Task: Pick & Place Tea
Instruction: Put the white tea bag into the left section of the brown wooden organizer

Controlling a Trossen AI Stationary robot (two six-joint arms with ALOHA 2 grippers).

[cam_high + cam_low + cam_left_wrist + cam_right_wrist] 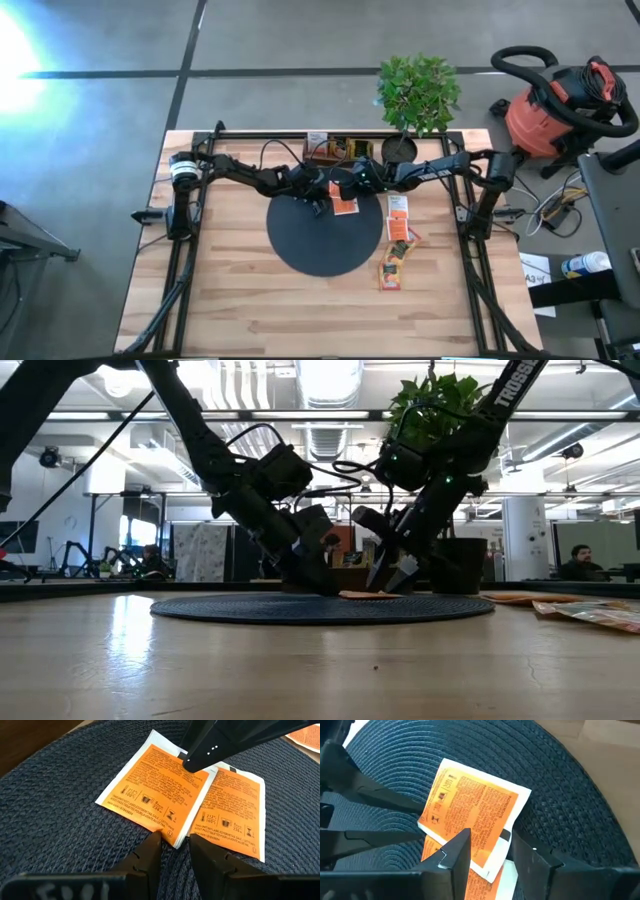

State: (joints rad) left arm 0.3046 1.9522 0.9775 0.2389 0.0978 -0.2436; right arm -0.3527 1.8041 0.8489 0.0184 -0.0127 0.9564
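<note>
1. Two orange tea sachets [155, 790] overlap on the black mat [310, 250], at its far edge.
2. The right tool [487, 852] straddles the upper sachet's edge, narrowly parted, not visibly pinching; the left tool [175, 851] is narrowly parted at its opposite edge.
3. Likely step: separating them; next, close on one only.
4. More sachets [398, 245] lie on the tabletop [230, 310].

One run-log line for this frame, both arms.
left gripper: open, at edge of orange sachets | right gripper: open, over same sachets | sachets: two, overlapping, flat on black mat | held: nothing
</note>
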